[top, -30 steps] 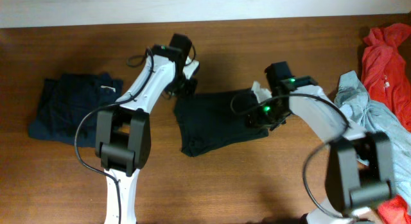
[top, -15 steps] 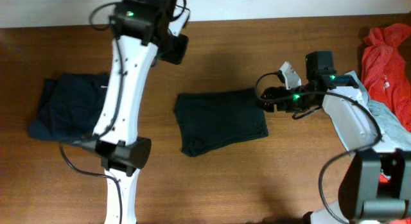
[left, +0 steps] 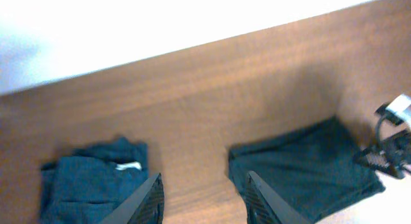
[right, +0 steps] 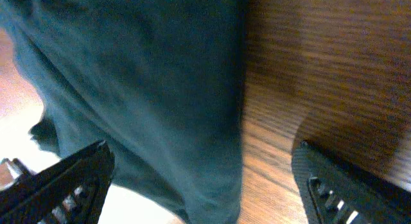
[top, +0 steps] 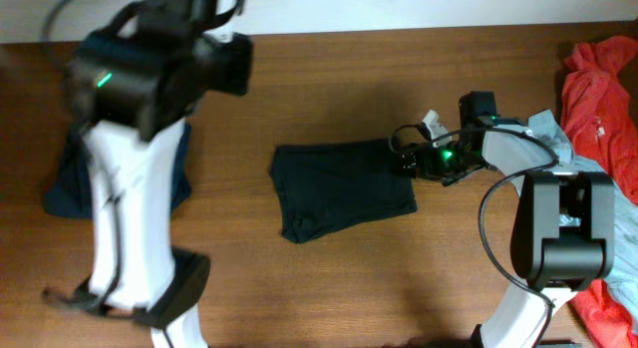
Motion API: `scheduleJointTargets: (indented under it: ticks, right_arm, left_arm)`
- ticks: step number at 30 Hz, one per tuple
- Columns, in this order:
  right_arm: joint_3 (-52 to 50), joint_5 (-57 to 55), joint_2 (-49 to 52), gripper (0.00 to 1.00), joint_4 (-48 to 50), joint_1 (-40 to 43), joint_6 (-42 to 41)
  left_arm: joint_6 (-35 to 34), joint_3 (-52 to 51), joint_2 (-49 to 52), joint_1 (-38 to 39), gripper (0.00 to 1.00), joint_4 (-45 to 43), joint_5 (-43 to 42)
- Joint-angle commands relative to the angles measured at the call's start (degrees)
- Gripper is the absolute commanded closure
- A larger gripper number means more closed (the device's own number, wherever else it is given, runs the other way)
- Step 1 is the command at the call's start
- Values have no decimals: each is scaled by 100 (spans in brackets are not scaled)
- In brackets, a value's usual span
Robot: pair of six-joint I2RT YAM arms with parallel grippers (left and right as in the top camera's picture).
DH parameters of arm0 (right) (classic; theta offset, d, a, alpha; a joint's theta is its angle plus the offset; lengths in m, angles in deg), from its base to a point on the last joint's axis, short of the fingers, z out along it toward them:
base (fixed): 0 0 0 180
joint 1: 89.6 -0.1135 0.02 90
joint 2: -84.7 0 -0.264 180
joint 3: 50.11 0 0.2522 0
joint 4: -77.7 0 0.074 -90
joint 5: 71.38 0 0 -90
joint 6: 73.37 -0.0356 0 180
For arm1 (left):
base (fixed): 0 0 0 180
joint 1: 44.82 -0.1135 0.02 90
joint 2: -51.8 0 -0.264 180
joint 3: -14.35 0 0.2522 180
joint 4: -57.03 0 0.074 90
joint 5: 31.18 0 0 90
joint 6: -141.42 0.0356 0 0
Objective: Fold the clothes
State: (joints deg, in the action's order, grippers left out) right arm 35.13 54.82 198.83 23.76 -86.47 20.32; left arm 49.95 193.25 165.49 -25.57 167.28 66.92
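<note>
Counting four garments: black-navy shirt point(top: 344, 188) folded centre, labelled navy shirt point(top: 60, 188) left, red-orange cloth point(top: 598, 94) and grey-blue cloth point(top: 546, 137) right. My two grippers empty: left gripper point(left: 202, 185) part-spread aloft, right gripper point(right: 202, 153) wide at black-navy shirt's edge.

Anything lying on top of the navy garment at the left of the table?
Nothing rests on the navy garment; only its white label shows on top. From overhead the raised left arm blocks its middle, so only its edges show there.

Warm indoor light, motion blur overhead, soft wrist views
</note>
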Motion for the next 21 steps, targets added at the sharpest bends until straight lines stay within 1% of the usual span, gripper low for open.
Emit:
scheduleJointTargets:
  ticks: [1, 4, 7, 9, 11, 12, 14, 15, 17, 19, 21]
  right_arm:
    - [-2, 424, 428, 9, -79, -55, 83]
    - [-2, 431, 540, 10, -280, -225, 109]
    - [-2, 400, 584, 11, -334, -431, 321]
    - [-2, 363, 584, 14, -284, -518, 319]
    - [-2, 365, 584, 26, -223, -540, 313]
    - [-2, 363, 584, 37, -190, -533, 313]
    - [0, 361, 584, 69, -94, -485, 264]
    - [9, 273, 581, 77, -74, -433, 96]
    - [46, 101, 573, 83, -107, -356, -125]
    - [125, 35, 533, 90, -225, -254, -160]
    - [240, -81, 457, 92, -385, -164, -160]
  left_arm:
    - [-96, 103, -682, -31, 58, 20, 380]
    - [-94, 103, -962, -31, 57, 20, 415]
    - [-96, 103, -1139, -31, 57, 20, 575]
    - [-94, 103, -1202, -31, 57, 20, 651]
    - [-94, 103, -1222, -31, 57, 20, 654]
    - [-94, 103, -1222, -31, 57, 20, 654]
    - [-94, 79, -1220, -31, 57, 20, 651]
    - [-94, 63, -1220, -31, 58, 20, 651]
    - [-94, 42, -1220, -31, 57, 20, 651]
    - [-94, -9, -1220, -31, 57, 20, 651]
    - [-94, -59, -1220, -31, 57, 20, 651]
